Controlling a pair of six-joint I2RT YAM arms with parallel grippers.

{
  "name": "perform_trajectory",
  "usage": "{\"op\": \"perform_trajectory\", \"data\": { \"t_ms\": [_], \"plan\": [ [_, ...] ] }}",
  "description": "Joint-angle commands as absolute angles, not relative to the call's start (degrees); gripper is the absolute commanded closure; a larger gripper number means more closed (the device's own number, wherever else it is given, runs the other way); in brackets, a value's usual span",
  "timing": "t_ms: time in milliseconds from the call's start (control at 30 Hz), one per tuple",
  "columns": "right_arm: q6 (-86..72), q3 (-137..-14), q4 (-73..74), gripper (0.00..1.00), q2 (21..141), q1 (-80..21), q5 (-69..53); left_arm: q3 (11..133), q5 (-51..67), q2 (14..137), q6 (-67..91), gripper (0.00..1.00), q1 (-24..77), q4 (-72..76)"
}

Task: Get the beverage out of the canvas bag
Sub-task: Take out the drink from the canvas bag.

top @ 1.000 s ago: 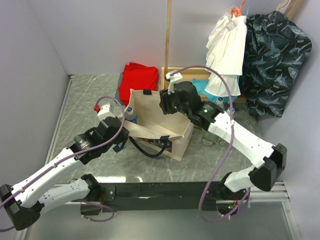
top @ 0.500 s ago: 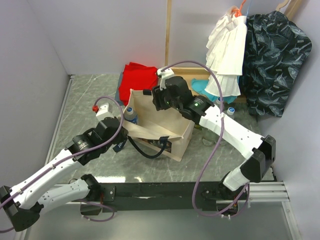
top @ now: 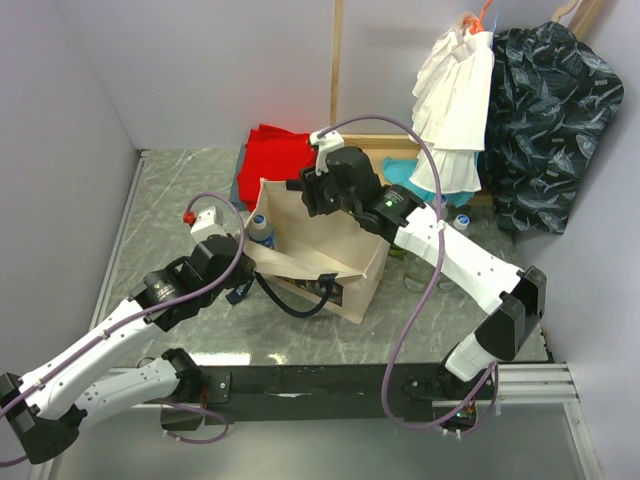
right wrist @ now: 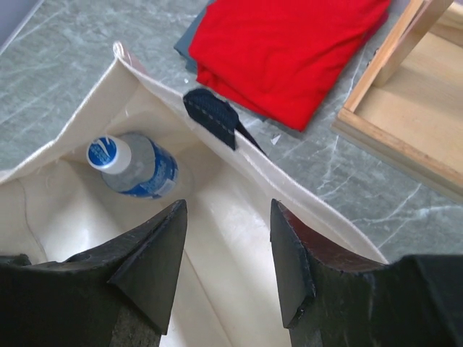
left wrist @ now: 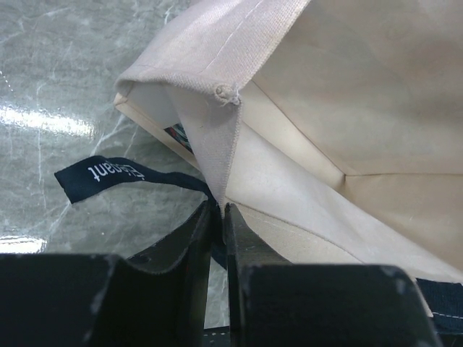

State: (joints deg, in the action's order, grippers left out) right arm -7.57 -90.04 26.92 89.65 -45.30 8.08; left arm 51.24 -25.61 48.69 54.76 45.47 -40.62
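Note:
The beige canvas bag [top: 335, 262] stands open in the middle of the table, its navy handle drooping over the near side. The beverage, a clear bottle with a blue label and white cap [top: 262, 228], stands in the bag's left corner and shows from above [right wrist: 134, 165]. My left gripper [top: 248, 262] is shut on the bag's near-left rim, pinching the canvas hem [left wrist: 219, 206] beside a navy strap tag [left wrist: 101, 173]. My right gripper [top: 303, 197] hovers over the bag's far rim, open and holding nothing [right wrist: 226, 217], with the bottle down to its left.
A red folded cloth [top: 278, 155] lies behind the bag, next to a wooden frame [top: 385, 148]. A white garment [top: 455, 100] and a dark patterned one [top: 545, 120] hang at the back right. A grey wall [top: 60, 150] borders the left side.
My right arm has swung left and back over the bag's far rim, and its jaws have spread a little. The left gripper has kept its pinch on the rim.

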Motion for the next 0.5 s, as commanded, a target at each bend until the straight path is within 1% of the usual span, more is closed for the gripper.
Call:
{"op": "perform_trajectory", "data": {
  "t_ms": [0, 200, 367, 467],
  "plan": [
    [-6.5, -93.86, 26.98, 0.43, 91.05, -45.97, 9.32, 51.77, -27.25, 47.29, 54.93, 0.82, 45.62, -41.22],
    [-6.59, -96.67, 27.86, 0.42, 93.42, -45.88, 8.62, 52.21, -28.04, 47.29, 55.02, 0.83, 45.53, -42.54],
    [-6.33, -99.31, 29.44, 0.42, 95.88, -46.32, 7.47, 51.06, -27.68, 45.35, 55.2, 0.82, 45.62, -41.4],
    [-7.03, -103.34, 31.72, 0.42, 98.61, -46.49, 6.78, 51.5, -28.56, 45.35, 55.55, 0.82, 45.62, -42.53]
  ]
}}
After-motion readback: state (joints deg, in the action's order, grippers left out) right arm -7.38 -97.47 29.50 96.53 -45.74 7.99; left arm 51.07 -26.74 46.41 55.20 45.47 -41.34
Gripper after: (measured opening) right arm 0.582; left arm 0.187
